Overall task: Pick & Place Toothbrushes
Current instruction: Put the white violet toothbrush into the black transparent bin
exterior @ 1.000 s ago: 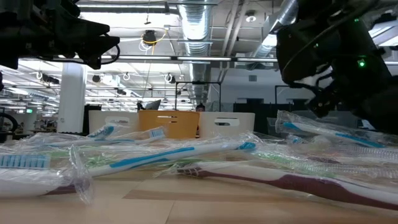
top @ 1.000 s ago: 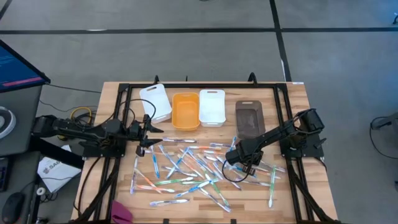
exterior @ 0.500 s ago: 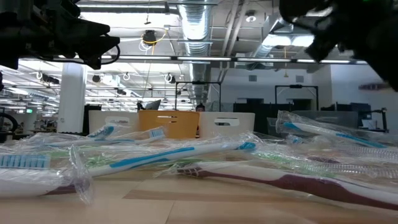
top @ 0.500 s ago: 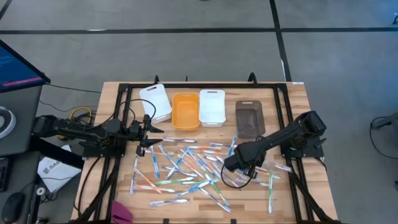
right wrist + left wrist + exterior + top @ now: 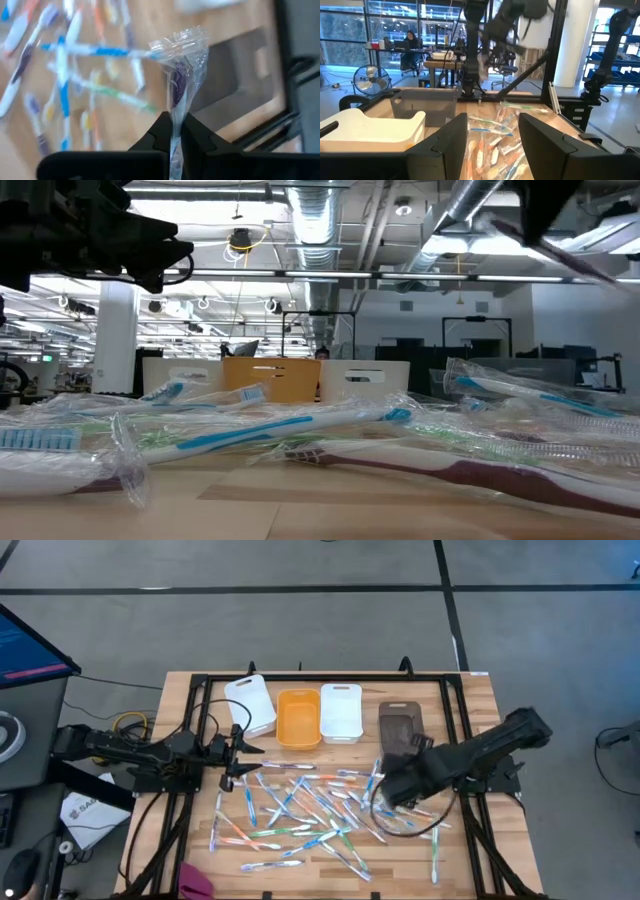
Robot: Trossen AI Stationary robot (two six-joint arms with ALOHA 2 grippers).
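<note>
Many wrapped toothbrushes [image 5: 300, 810], blue, white, green and orange, lie scattered on the wooden table [image 5: 180, 690]; they also fill the low view [image 5: 290, 428]. My right gripper [image 5: 385, 790] hangs high above the pile's right part, shut on one toothbrush with a purple head in a clear wrapper [image 5: 179, 82]. In the low view it shows at the top right [image 5: 545, 205]. My left gripper [image 5: 243, 754] waits open at the table's left side, level, with nothing between its fingers [image 5: 492, 145]. My right gripper pinches the wrapped toothbrush between its two fingertips [image 5: 161, 125], at a point on the handle [image 5: 175, 117] below the purple head. The fingers point steeply down. The brush is lifted clear of the pile and sticks out past the fingertips, its crinkled wrapper end [image 5: 182, 42] farthest out.
Four bins stand in a row at the table's far side: a tilted white one [image 5: 250, 705], an orange one [image 5: 299, 718], a white one [image 5: 341, 712] and a dark one [image 5: 401, 730]. A black frame [image 5: 200, 680] borders the table. A black cable [image 5: 400, 830] loops under the right arm.
My right gripper has gone up from the pile, staying shut, and has tipped to point more steeply down. The purple toothbrush has come up with it, clear of the other brushes. The pile has stayed where it was.
</note>
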